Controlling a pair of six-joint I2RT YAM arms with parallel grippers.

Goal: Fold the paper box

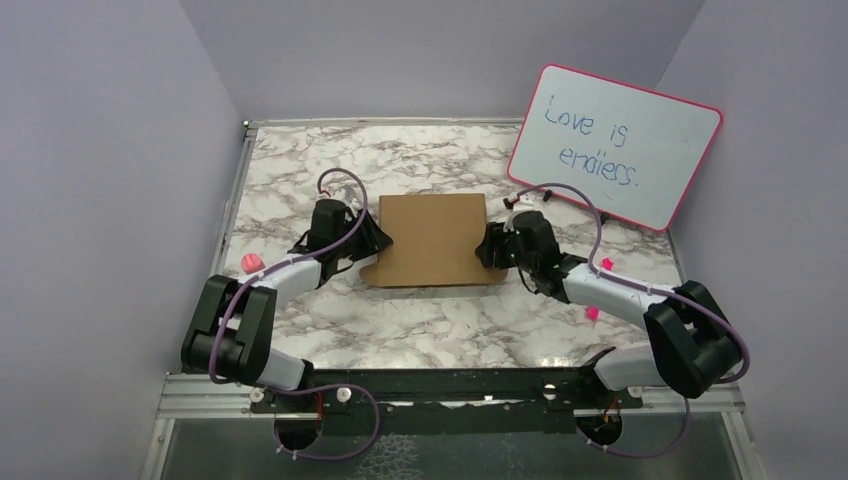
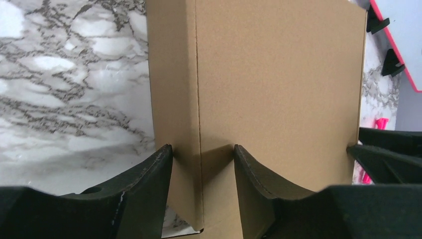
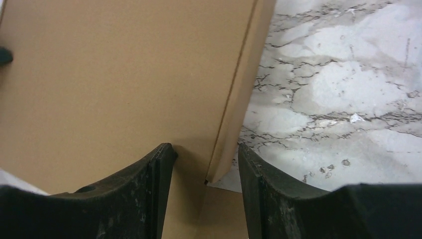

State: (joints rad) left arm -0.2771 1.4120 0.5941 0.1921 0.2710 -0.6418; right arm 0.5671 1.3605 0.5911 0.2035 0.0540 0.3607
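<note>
Nearest the lens in the overhead view, a black mounting rail (image 1: pixel 450 388) carries both arm bases at the table's front edge. Beyond it lies the table (image 1: pixel 420 320), white marble pattern with grey veins, closed in by plain lilac walls (image 1: pixel 100 150). A pink-rimmed whiteboard (image 1: pixel 615 145) with blue handwriting leans at the far right corner (tilted, its lower edge on the marble).

At mid-table sits the paper box (image 1: pixel 432 240), plain brown cardboard, lying flat with one arm at each side. The left gripper (image 1: pixel 372 240) meets its left edge. In the left wrist view its fingers (image 2: pixel 144 194) stand about half apart, astride a creased corner of the cardboard. Both tips sit against the board, but I cannot tell whether they press it.

The right gripper (image 1: pixel 487 247) meets the right edge, also about half apart. One of its fingers (image 3: pixel 278 199) stands clear of the flap, with marble showing between them, while the other overlaps the brown panel.
</note>
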